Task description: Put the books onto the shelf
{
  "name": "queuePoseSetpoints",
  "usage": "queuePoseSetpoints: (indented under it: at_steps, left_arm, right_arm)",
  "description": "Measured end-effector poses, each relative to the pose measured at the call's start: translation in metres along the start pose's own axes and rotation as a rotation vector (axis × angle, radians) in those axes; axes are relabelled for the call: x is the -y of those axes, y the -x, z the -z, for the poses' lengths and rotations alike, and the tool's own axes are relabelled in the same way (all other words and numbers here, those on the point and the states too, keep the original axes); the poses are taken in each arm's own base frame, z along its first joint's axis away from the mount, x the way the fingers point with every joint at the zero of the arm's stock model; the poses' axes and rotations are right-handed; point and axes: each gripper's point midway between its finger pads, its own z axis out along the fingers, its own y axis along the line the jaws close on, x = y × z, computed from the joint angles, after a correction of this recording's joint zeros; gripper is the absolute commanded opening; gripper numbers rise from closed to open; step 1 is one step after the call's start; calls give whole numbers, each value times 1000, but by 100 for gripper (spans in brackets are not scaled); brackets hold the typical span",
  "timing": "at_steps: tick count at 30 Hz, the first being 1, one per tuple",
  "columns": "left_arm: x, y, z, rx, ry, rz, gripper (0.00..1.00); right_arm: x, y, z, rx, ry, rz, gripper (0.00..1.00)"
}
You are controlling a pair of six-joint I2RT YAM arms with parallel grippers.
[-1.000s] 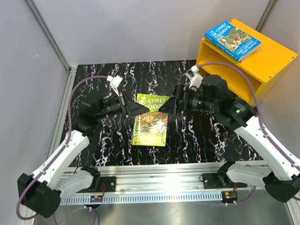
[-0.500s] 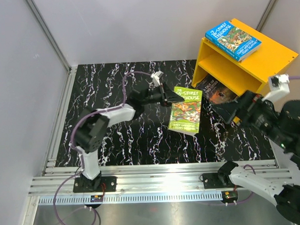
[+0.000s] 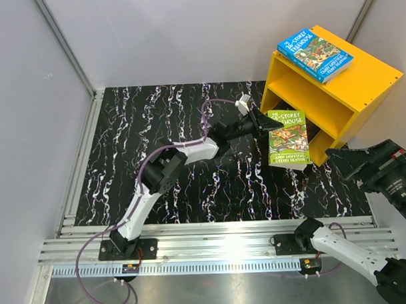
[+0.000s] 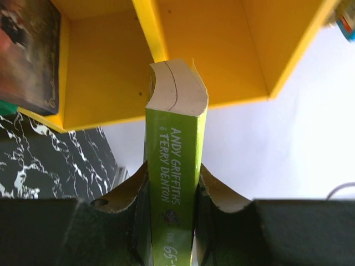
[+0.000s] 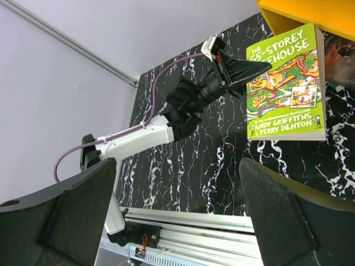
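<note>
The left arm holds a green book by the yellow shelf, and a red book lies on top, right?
No. A blue book lies on top of the shelf, not a red one; the top external view shows it. The left tool holds the green book.

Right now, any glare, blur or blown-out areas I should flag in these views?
Top external: glare on the aluminium rail, otherwise sharp. Left wrist: green book spine crisp, wall behind pale grey, not blown out. Right wrist: the right claw dark and soft, cover text legible.
</note>
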Motion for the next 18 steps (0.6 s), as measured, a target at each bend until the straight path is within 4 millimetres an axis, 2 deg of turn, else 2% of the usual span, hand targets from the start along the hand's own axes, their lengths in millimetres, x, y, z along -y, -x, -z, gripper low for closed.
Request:
queuePoseSetpoints:
  at_steps: [7,11,18]
  left_arm:
    - [-28,9,-15,46,93,33,0]
    - [-50,9,-14,57,180,32,0]
    - [-75,8,-16,85,236,42,0]
  right_arm:
    - [4,8,5,35,-13,-11,100]
    - [7,10,8,44,-11,-18,100]
    - [14,13,20,68,14,-65,100]
